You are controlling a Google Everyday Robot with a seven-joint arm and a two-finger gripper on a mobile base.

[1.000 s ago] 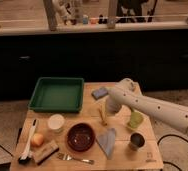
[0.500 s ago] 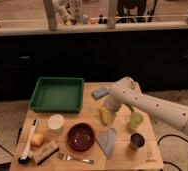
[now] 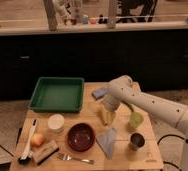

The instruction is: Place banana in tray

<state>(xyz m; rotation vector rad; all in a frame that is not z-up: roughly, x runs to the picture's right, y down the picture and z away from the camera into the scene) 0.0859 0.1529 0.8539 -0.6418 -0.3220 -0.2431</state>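
- The banana [image 3: 106,119] — small and pale yellow — was near the middle of the worktop [image 3: 152,156], somewhat toward the right edge, and not in the tray.
- The tool [image 3: 107,110] was right above the banana, at its upper end. I could not tell whether the tool was open or closed on the fruit, but the banana still lay on the surface.
- The dark-green tray [image 3: 57,80] sat at the back-left corner of the worktop, its floor bare, well apart from the banana.
- By my reading the task was at an early stage. Whether the banana was grasped yet I could not tell, but nothing had been delivered.
- What seemed left — securing the banana if it was not yet held, lifting it, carrying it toward the back-left corner and releasing it inside the tray's walls.
- A dark-red bowl [image 3: 81,136] and a white cup [image 3: 56,122] stood nearer the front edge, and a blue sponge [image 3: 99,93] lay near the back edge. None seemed to block a raised path to the tray.
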